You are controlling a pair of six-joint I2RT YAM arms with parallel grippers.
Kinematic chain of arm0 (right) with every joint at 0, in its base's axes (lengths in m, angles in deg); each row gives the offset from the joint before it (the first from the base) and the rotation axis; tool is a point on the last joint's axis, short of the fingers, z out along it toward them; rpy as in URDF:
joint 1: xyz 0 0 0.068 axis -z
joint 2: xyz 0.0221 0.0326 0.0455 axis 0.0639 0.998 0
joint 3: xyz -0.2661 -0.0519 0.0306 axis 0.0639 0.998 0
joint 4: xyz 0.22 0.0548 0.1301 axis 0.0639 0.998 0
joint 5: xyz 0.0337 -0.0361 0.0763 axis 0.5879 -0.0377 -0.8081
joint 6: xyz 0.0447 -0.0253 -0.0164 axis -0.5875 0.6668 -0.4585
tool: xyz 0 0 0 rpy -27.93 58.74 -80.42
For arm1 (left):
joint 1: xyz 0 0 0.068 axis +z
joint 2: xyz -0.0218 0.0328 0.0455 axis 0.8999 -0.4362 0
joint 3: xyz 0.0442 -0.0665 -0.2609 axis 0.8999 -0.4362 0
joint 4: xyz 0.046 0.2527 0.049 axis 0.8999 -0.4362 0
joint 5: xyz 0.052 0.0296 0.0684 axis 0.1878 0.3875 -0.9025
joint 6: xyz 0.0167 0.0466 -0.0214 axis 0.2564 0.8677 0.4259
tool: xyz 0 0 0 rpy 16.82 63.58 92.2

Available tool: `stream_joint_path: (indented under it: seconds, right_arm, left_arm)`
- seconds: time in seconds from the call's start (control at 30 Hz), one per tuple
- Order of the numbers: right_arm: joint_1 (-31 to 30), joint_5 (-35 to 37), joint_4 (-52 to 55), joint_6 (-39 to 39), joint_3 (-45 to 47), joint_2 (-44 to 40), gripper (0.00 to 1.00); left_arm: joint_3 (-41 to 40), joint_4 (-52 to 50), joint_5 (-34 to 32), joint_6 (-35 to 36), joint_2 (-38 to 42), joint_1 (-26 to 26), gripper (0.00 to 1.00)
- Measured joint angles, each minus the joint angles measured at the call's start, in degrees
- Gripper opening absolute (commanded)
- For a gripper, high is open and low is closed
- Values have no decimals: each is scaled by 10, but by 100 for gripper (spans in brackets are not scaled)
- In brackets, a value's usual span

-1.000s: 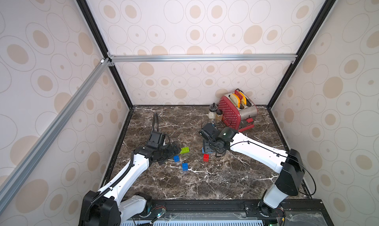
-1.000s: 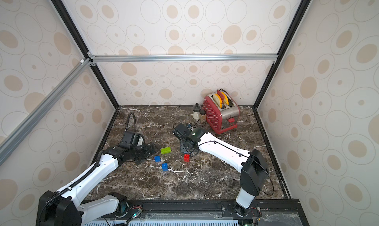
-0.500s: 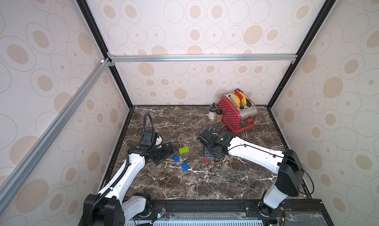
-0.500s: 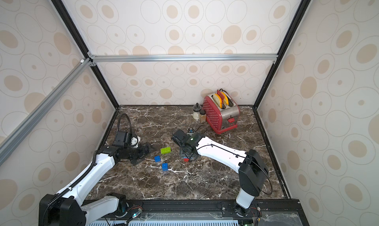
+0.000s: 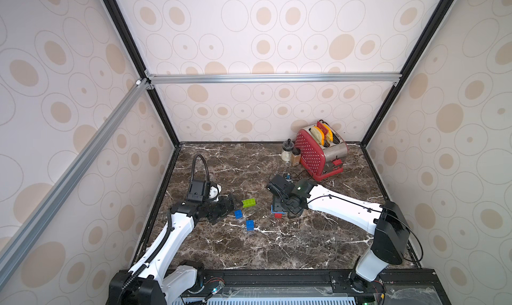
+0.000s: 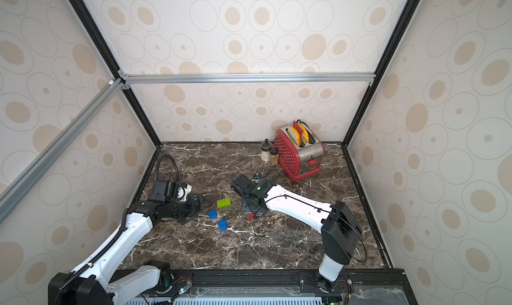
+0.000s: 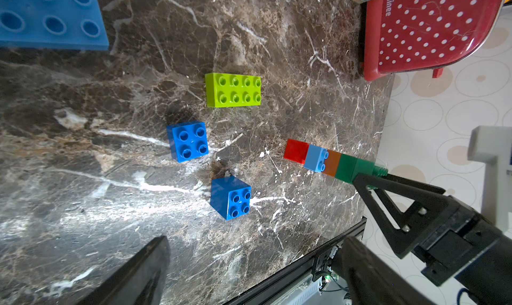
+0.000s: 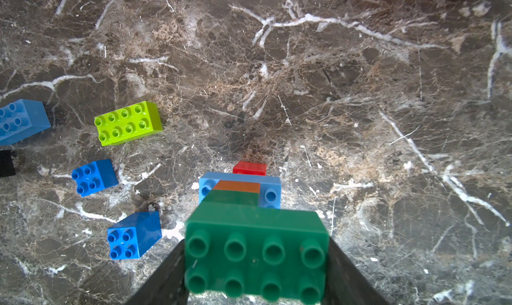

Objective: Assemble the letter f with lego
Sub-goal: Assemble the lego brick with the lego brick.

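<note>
**Item 1. Left end effector** (image 5: 226,209). Jaws spread wide, gripping nothing. A blue oblong brick (image 8: 20,120) lies clear of both fingers. Hazard: a swing of this arm could flick the brick into its neighbours.

**Item 2. Blue square brick** (image 7: 187,141) and second blue square brick (image 7: 231,198). Both are loose on the worktop (image 7: 277,40), near each other but apart. Hazard: they are light pieces on smooth stone, so a passing finger would scatter them.

**Item 3. Lime green brick** (image 7: 234,90). Oblong, studs up, lying free beside the blue squares. Same hazard.

**Item 4. Stack** (image 7: 327,162). The letter in progress, right of centre. Its red foot is on the worktop, then light blue, orange and dark green, capped by a dark green oblong brick (image 8: 256,226). Hazard: the column is narrow on a small foot, so a sideways load could skid the base or crack a joint.

**Item 5. Right end effector** (image 8: 256,244). Half closed, clamped on the cap brick's two ends. Hazard: the hold is at the top only, so pressing further pieces on would lever against it.

**Item 6. Toaster** (image 5: 318,151). Back right, well apart from the stack.
</note>
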Motion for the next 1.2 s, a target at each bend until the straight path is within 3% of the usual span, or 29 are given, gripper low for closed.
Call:
stream_joint_path:
  seconds: [1.2]
  right_arm:
    - [10,-8,5,0,-7,22,62]
  left_arm:
    - [-5,0,-2,3,0,19,98]
